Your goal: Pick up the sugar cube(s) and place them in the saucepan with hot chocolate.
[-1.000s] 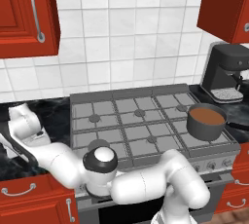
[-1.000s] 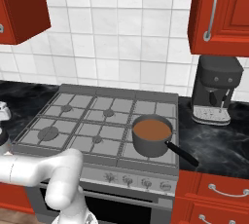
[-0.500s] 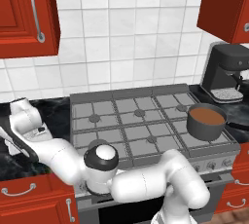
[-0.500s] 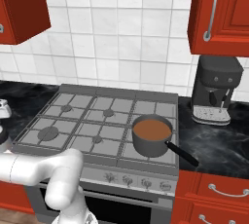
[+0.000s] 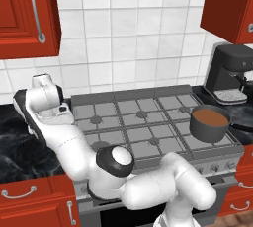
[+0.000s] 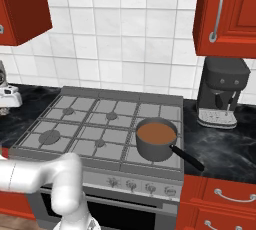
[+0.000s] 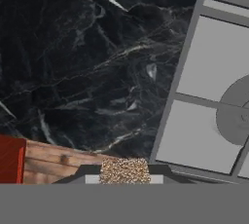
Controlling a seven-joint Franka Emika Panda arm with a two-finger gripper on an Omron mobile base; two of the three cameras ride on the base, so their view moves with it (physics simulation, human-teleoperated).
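A tan, speckled sugar cube (image 7: pixel 125 170) sits between the two dark fingertips of my gripper (image 7: pixel 125 175), which is shut on it. Below the cube lie the black marble counter (image 7: pixel 87 72) and the left edge of the stove (image 7: pixel 204 86). In the left base view my white hand (image 5: pixel 49 103) hangs above the counter just left of the stove. The saucepan with hot chocolate (image 5: pixel 210 123) (image 6: pixel 156 139) stands on the front right burner, brown liquid inside, its dark handle pointing front right.
A black coffee machine (image 5: pixel 231 73) (image 6: pixel 222 91) stands on the counter right of the stove. Red cabinets hang above both sides. The grey stove grates (image 6: pixel 95 124) lie between my hand and the saucepan. A red cabinet front and wooden floor (image 7: pixel 44 162) show below the counter edge.
My hand has risen from the left counter and shifted right toward the stove, the cube still between the fingers. The saucepan has not moved.
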